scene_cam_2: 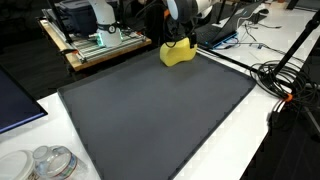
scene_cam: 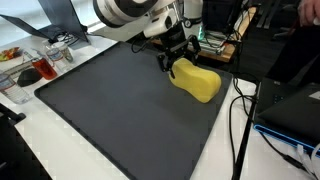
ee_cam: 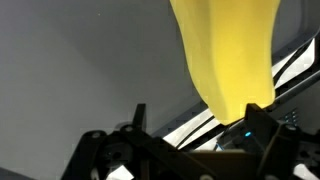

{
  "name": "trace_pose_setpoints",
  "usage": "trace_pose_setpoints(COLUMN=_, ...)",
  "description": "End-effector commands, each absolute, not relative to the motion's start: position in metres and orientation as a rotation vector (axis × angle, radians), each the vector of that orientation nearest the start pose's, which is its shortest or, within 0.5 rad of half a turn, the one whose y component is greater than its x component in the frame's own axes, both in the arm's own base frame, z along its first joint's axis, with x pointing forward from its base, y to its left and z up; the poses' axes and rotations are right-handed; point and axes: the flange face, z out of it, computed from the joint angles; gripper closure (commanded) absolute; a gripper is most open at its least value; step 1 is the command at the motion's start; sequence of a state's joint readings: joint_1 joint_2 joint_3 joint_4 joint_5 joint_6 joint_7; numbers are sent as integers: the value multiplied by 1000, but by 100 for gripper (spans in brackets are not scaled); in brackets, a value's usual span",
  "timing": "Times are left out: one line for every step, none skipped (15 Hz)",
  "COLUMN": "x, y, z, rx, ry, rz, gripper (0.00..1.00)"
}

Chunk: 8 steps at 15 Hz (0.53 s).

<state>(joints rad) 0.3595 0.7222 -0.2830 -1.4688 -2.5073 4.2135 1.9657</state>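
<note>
A yellow, soft-looking oblong object (scene_cam: 197, 81) (scene_cam_2: 178, 54) lies near the far edge of a dark grey mat (scene_cam: 120, 110) (scene_cam_2: 160, 120). My gripper (scene_cam: 172, 58) (scene_cam_2: 180, 41) hangs just over one end of it, with the jaws spread wide. In the wrist view the yellow object (ee_cam: 230, 50) fills the upper right. Its near end reaches down between my two dark fingers and lies closer to the right fingertip (ee_cam: 262, 125) than to the left one. The gripper (ee_cam: 200, 120) is open and I see no pad pressing on the object.
Clear plastic containers and a red item (scene_cam: 40, 68) stand beside the mat. A wooden stand with equipment (scene_cam_2: 100, 45) is behind it. Black cables (scene_cam_2: 285, 80) (scene_cam: 240, 120) run along the mat's edge. The same clear containers (scene_cam_2: 50, 162) sit at a near corner in the second exterior view.
</note>
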Motion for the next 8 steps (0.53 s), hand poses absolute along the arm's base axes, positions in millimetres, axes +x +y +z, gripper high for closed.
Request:
trace_pose_setpoints(x=541, y=147, z=260, rx=-2432, ry=-1375, rz=-108, gripper=0)
trace_pose_setpoints(x=542, y=144, z=254, rx=-2434, ry=-1386, rz=-96, gripper=0)
trace_pose_setpoints(x=543, y=141, z=250, rx=-2427, ry=-1386, rz=-96, gripper=0)
trace_pose_setpoints(x=544, y=137, z=247, rx=-2424, ry=-1387, rz=-95, gripper=0)
trace_pose_setpoints(x=544, y=132, z=246, rx=-2427, ry=-1382, rz=-93, gripper=0)
trace_pose_setpoints(x=545, y=127, z=246, rx=-2419, ry=-1375, rz=-99, gripper=0)
trace_pose_setpoints(x=544, y=122, z=247, rx=-2416, ry=-1365, rz=-102, gripper=0)
trace_pose_setpoints(x=544, y=118, z=248, rx=-2408, ry=-1355, rz=-113, gripper=0)
